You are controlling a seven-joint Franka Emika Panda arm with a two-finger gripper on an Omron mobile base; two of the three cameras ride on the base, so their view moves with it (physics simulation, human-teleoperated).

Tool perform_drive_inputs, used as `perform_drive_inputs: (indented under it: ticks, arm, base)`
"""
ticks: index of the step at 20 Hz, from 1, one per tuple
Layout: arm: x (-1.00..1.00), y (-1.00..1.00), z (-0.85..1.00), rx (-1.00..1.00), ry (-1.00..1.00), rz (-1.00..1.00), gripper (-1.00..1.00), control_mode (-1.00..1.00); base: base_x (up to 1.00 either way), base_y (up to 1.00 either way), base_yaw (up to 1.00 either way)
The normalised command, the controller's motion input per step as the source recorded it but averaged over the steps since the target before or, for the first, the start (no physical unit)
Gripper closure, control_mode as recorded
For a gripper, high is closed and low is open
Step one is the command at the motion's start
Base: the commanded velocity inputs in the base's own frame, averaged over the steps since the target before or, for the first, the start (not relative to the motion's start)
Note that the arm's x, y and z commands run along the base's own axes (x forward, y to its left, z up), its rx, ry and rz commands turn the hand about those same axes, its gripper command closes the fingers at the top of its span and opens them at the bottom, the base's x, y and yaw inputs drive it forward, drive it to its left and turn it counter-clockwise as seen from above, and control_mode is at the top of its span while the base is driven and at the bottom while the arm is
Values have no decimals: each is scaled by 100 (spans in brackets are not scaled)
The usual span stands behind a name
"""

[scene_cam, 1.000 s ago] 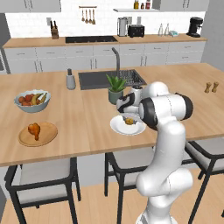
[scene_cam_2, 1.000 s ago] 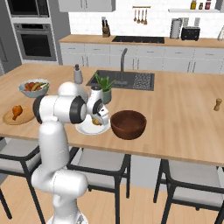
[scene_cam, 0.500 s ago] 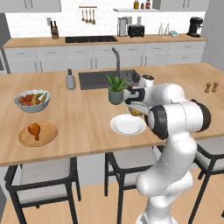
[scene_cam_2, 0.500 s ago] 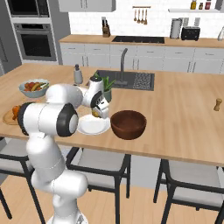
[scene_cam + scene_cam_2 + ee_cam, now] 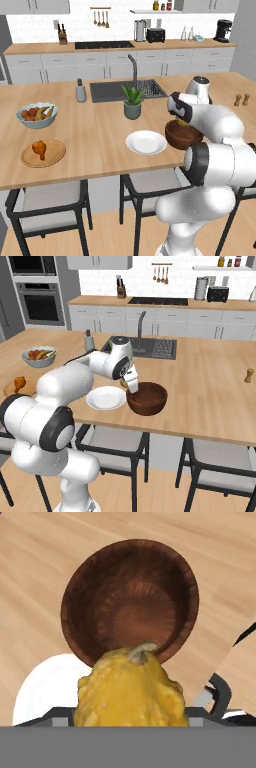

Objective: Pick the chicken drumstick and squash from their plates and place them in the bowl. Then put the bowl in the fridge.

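Observation:
My gripper (image 5: 179,119) is shut on the lumpy yellow squash (image 5: 131,694) and holds it just above the near-left rim of the dark wooden bowl (image 5: 130,602). That bowl (image 5: 184,136) is empty and stands right of the bare white plate (image 5: 146,142). From the right, the gripper (image 5: 131,383) hangs at the left rim of the bowl (image 5: 146,398), beside the white plate (image 5: 105,398). The chicken drumstick (image 5: 39,148) lies on the wooden plate (image 5: 52,155) far to the left. The fridge is out of view.
A pale fruit bowl (image 5: 36,115) sits behind the wooden plate. A potted plant (image 5: 132,102) stands behind the white plate, in front of the sink (image 5: 125,90). Salt and pepper shakers (image 5: 241,99) stand at the right. Stools are tucked under the counter's front edge.
The arm swung right from over the white plate to the bowl's rim, carrying the squash with it. The white plate is left bare.

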Motion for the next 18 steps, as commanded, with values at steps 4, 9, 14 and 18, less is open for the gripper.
perform_drive_inputs:
  ticks: [4,9,14,18]
  arm:
    - [58,-76,-59,-23,8,-3,100,-100]
    - [82,-15,-59,-13,6,0,100,-100]
    - [38,0,-37,-3,6,0,-100,-100]
    - [3,0,7,1,0,0,-100,-100]
  base:
    - [0,0,0]
    - [0,0,0]
    - [0,0,0]
    - [0,0,0]
